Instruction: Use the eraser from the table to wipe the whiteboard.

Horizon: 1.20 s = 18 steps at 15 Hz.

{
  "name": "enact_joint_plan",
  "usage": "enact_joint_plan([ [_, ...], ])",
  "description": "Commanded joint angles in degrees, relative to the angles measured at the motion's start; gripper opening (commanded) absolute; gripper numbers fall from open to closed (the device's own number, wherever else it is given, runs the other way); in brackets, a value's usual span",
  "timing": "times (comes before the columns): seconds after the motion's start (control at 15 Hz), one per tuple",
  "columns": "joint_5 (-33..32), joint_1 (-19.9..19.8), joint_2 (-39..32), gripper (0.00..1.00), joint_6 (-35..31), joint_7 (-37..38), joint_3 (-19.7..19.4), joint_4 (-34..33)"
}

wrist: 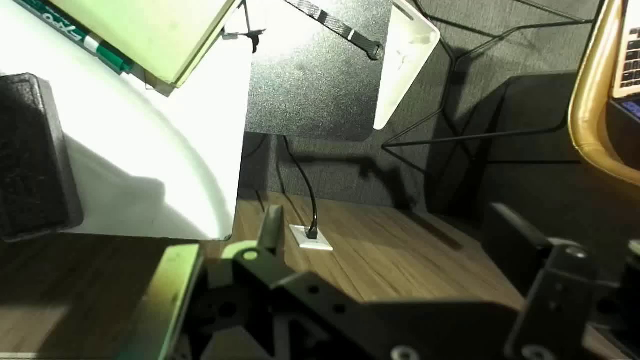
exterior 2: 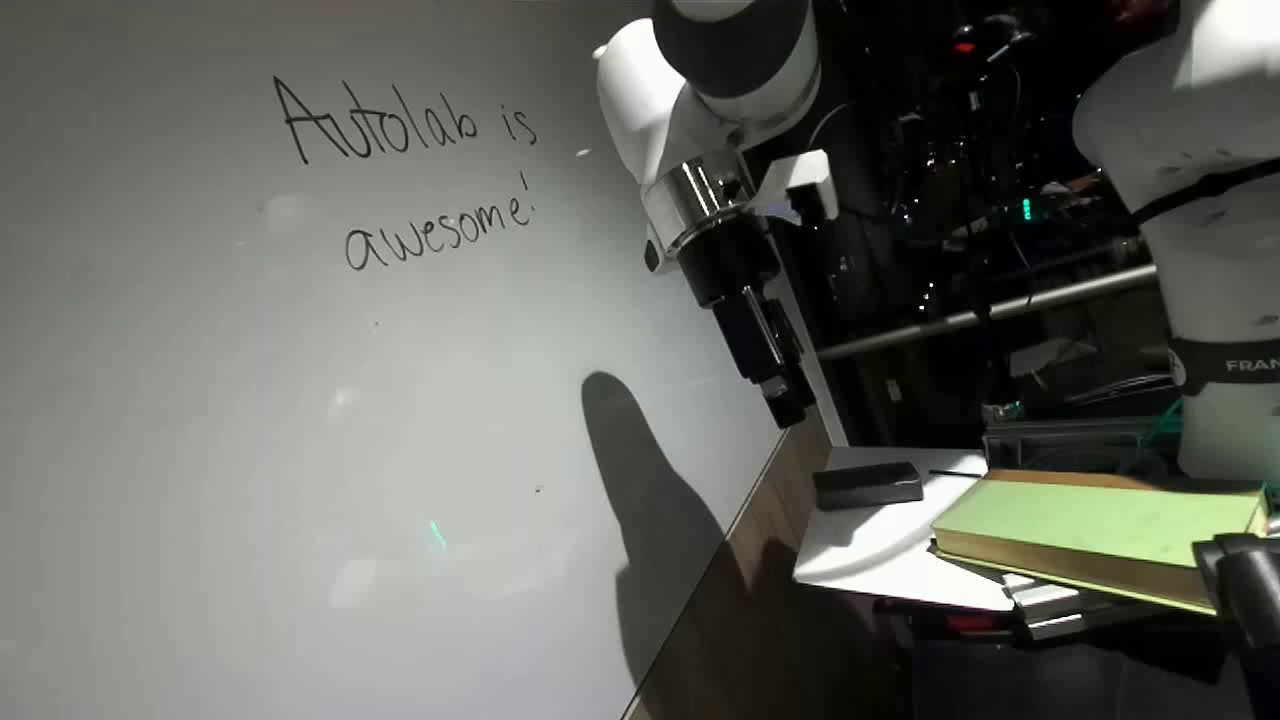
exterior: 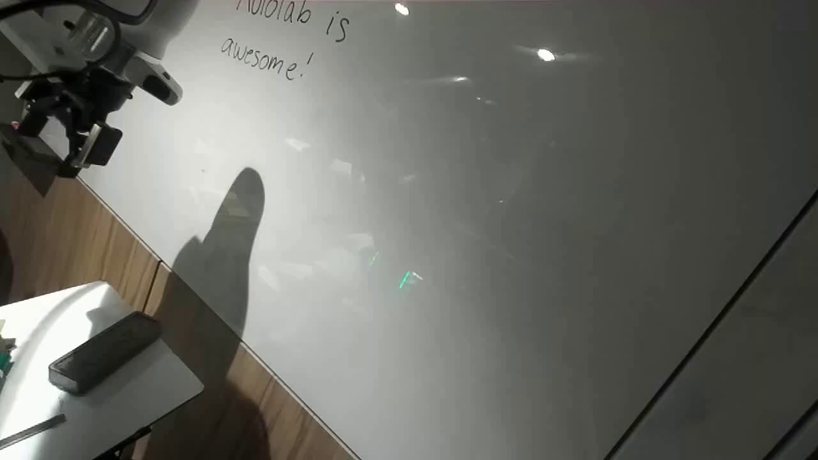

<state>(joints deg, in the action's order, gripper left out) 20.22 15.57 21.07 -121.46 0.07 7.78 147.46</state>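
Both tilted exterior views face the whiteboard (exterior: 447, 223), sharing its handwriting (exterior 2: 432, 237) and, at left or right, the table (exterior: 147, 390); the wrist view looks down on the table from much nearer.

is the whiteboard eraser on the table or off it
On: in both exterior views, the whiteboard eraser lies on the table, apart from the hand.

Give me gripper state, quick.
Gripper: open, holding nothing; eraser lies on the table.
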Motion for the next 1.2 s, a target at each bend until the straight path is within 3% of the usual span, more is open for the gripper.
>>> enact_joint_plan([
  [0.0,0.2,-0.7,0.1,1.0,0.3,-0.2,0.6,-0.1],
  [0.8,0.2,-0.7,0.1,1.0,0.3,-0.2,0.6,-0.2],
  [1.13,-2.4,-2.6,-1.3,1.0,-4.7,-2.6,-0.3,0.4],
])
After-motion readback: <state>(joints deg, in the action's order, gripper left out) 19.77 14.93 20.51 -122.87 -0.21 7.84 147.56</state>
